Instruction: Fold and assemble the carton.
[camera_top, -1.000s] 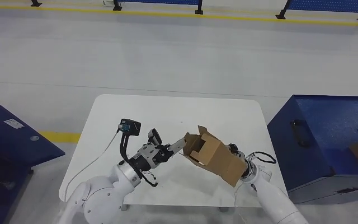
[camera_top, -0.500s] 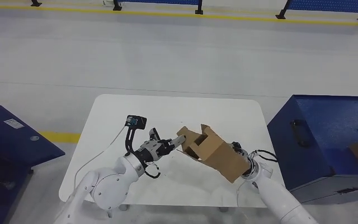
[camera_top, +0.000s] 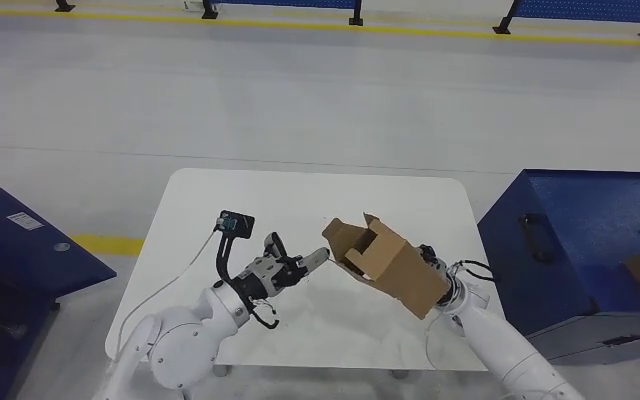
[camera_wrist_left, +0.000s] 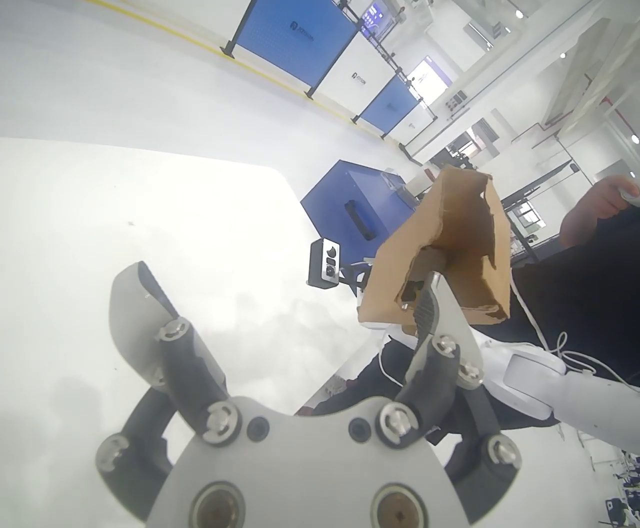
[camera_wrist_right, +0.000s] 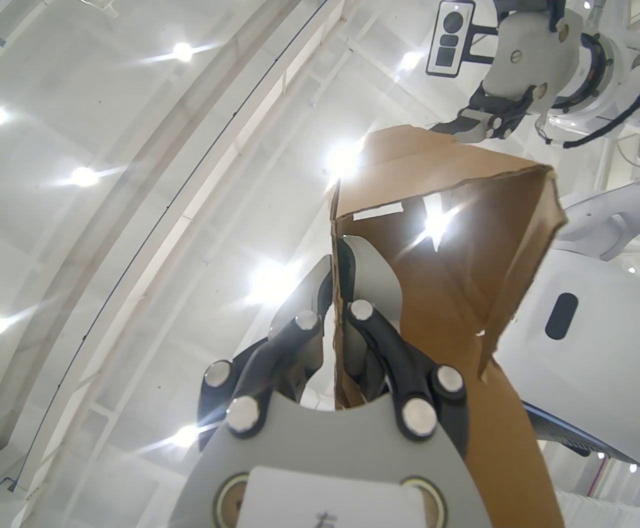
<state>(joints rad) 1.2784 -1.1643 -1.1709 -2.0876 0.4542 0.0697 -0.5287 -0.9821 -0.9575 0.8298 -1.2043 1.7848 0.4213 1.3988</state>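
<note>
Right claw (camera_wrist_right: 340, 295), clamped on carton (camera_top: 395, 265) wall, raises it; left claw (camera_wrist_left: 283, 275), spread wide, backs off flap (camera_top: 338, 236): flap seems pressed in.

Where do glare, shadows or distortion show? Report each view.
Right wrist view: ceiling lamps flare into starbursts around the brown cardboard carton. Left wrist view: the white table glares pale and its edge bows. Top view: even light, soft shadows.
</note>
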